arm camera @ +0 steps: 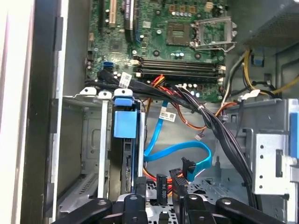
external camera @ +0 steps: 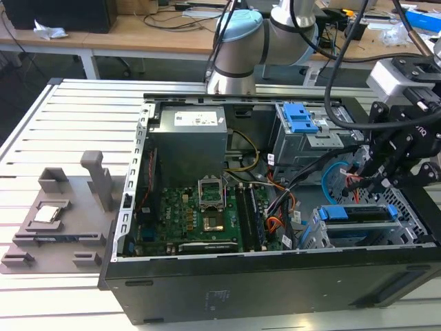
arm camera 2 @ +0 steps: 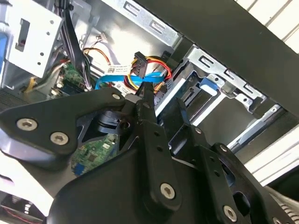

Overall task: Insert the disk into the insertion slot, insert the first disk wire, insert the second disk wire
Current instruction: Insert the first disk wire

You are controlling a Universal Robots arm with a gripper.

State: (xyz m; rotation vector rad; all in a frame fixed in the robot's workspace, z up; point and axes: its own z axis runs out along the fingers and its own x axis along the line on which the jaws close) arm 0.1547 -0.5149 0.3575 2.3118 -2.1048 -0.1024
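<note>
**Disk** [arm camera: 126, 125]: seated in slot [arm camera: 88, 140], blue handle outward. Step 1 judged done.

**1st wire** [arm camera 2: 150, 63]: red/orange bundle w/ dark plug, near disk's rear end. Appears unplugged.

**2nd wire** [arm camera: 177, 150]: light-blue loop beside 1st wire, plug looks free.

**End effector** [arm camera: 169, 186]: low inside case, right at the wire plugs. Grip state: can't tell.

**Step in hand (judged):** 1st wire.

**Handling notes:**
- Square plug to disk's connector, keyed side matched.
- Push straight, no twist.
- Keep blue loop & black harness [arm camera: 219, 133] out of the path.
- Light force only. If it binds, alignment is prob. off, so re-seat rather than press harder.
</note>
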